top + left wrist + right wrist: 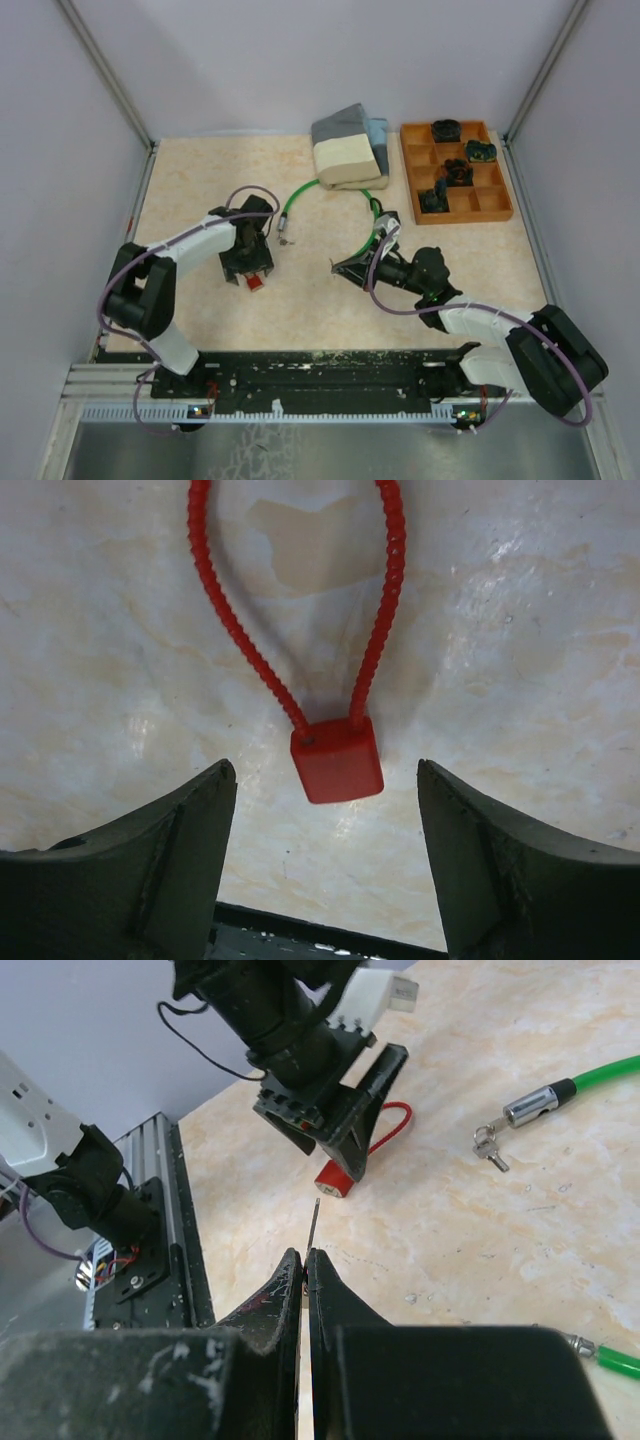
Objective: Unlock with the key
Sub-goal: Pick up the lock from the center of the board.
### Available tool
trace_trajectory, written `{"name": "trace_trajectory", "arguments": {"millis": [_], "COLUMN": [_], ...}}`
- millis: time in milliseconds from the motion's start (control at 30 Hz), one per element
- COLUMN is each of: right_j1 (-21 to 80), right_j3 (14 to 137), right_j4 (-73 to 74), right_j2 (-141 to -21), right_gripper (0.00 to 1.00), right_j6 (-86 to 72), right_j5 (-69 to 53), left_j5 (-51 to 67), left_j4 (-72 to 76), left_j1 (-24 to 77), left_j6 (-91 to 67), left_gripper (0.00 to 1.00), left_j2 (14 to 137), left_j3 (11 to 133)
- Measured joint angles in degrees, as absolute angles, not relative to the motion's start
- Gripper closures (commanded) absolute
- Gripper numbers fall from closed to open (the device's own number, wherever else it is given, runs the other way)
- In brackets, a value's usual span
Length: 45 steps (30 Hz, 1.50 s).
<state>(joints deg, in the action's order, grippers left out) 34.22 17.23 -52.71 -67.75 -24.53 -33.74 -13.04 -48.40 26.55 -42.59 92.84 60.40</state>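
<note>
A small red lock [338,758] with a red cable loop [384,600] lies on the table. My left gripper [326,815] is open and hangs just above it, one finger on each side of the lock body and not touching it. In the top view the lock [256,283] shows just under the left gripper [250,268]. My right gripper [304,1256] is shut on a thin key [314,1222] whose blade sticks out past the fingertips toward the red lock [335,1178], with a gap between them. In the top view the right gripper [342,268] sits to the right of the lock.
A green cable [300,195] ends in a metal lock head with small keys [491,1150] on the table. A grey and cream block [348,150] sits at the back. An orange tray [495,207] with dark parts stands at the back right.
</note>
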Motion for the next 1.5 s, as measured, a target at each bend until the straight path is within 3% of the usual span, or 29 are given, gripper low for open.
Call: {"name": "trace_trajectory", "arguments": {"millis": [233,467,1100,1500], "right_j1": [34.22,34.22,35.94,41.82], "right_j3": [17.23,17.23,18.79,28.01], "right_j4": [-52.31,-52.18,-46.28,-39.81], "right_j2": [-67.13,-67.13,-67.22,-75.83], "right_gripper": [1.00,1.00,1.00,1.00], "right_j6": [-23.99,-23.99,-25.28,-30.57], "right_j5": [-32.75,-32.49,-32.67,-31.97], "left_j5": [-10.98,-8.58,10.55,28.58], "left_j4": [-46.28,-44.07,-36.51,-24.18], "left_j1": [25.98,25.82,22.57,22.37], "left_j6": [-40.60,-40.25,-43.44,-47.59], "left_gripper": [0.45,0.74,0.92,0.98], "left_j2": [100.09,99.77,83.15,82.39], "left_j3": [62.33,61.43,58.96,56.16]}}
